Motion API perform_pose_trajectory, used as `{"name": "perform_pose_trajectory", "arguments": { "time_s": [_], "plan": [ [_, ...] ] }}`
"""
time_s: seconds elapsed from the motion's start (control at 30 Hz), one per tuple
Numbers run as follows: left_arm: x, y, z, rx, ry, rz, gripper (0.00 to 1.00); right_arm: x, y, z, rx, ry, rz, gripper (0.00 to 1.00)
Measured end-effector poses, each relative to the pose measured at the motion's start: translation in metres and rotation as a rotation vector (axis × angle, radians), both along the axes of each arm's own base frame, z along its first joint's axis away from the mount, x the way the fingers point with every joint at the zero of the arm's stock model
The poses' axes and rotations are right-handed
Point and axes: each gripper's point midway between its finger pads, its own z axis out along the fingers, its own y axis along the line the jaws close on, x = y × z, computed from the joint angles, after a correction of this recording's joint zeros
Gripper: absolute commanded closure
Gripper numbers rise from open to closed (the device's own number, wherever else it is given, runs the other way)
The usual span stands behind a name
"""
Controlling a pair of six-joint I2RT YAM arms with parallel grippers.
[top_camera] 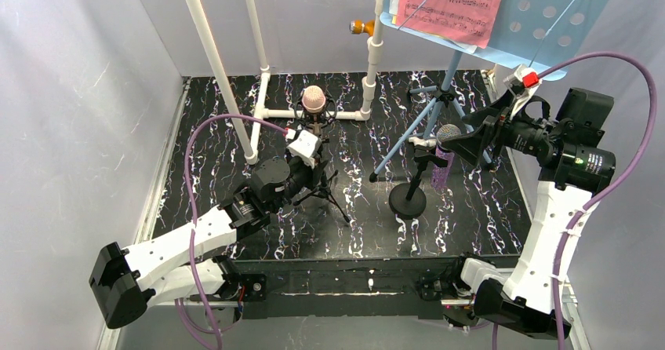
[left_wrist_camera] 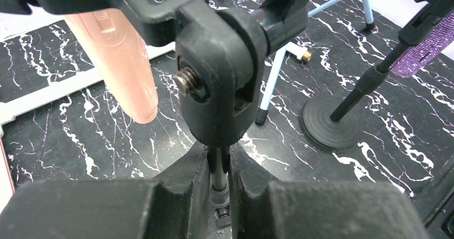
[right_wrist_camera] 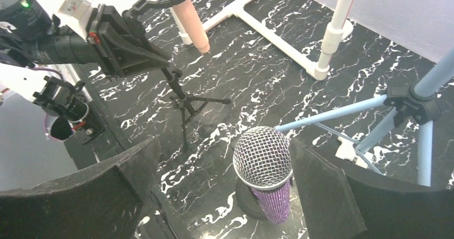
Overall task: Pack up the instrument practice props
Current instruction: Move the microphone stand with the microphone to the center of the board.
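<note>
The glittery purple microphone (right_wrist_camera: pixel 263 166) is carried roughly upright, mesh head uppermost, on the round-base mount (top_camera: pixel 408 202) at the right of the table (top_camera: pixel 368 236). It is straddled by the spread fingers of the right gripper (right_wrist_camera: pixel 225 152), the nearer one, and no contact can be seen. Its clip is hidden beneath the head. Further left, the thin stem of the tripod mount (left_wrist_camera: pixel 219 176) is pinched by the left gripper (left_wrist_camera: pixel 219 164), beneath the pink microphone (left_wrist_camera: pixel 122 62).

Purple microphone (right_wrist_camera: pixel 263 172) glitters under metal mesh, pink microphone (left_wrist_camera: pixel 120 62) is smooth plastic, tripod mount (left_wrist_camera: pixel 217 89) matt black.
</note>
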Motion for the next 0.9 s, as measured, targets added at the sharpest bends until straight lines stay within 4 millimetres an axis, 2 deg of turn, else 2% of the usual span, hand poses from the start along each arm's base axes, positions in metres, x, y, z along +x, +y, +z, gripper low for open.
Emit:
{"name": "perform_pose_trajectory", "arguments": {
  "time_s": [0.23, 0.4, 0.57, 0.9],
  "plan": [
    [0.004, 0.005, -0.002, -0.023, 0.021, 0.058, 1.00, -0.007, 0.010, 0.009, 0.035, -0.018, 0.065, 0.00],
    [0.005, -0.002, -0.015, -0.020, 0.057, 0.071, 1.00, -0.012, 0.015, 0.019, 0.052, -0.051, 0.098, 0.00],
    [0.007, -0.007, -0.015, -0.025, 0.049, 0.086, 1.00, -0.014, 0.018, 0.028, 0.071, -0.077, 0.120, 0.00],
    [0.008, -0.010, -0.015, -0.029, 0.041, 0.090, 1.00, -0.012, 0.018, 0.023, 0.085, -0.069, 0.107, 0.00]
  ]
}}
